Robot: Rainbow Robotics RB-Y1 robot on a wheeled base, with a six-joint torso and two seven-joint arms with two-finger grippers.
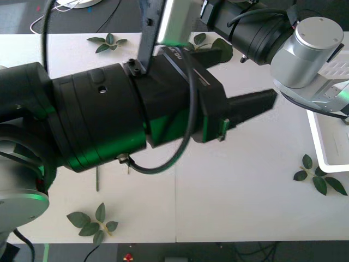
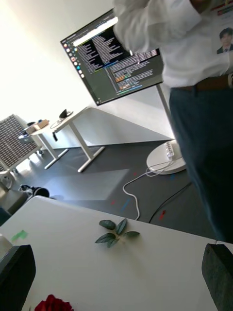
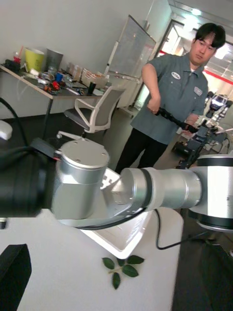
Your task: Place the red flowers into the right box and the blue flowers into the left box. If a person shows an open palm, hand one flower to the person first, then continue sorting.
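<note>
Right gripper spread wide, red flower at lower left of its wrist view (barely in frame). Best centred over the bloom before closing. Left gripper moving mid-frame, front view.

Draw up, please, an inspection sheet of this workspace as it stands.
Surface: white table, seam down the middle.
Job's things: red flower by the right gripper; white box at the table's right edge.
Clutter: loose green leaf sprigs scattered on the table.
Grippers: left gripper open, above the table's centre; right gripper open, at the table's far side.
Cables: black cable looping under the left arm; white cable on the floor.
Surroundings: dark monitor on a stand; white office chair.
</note>
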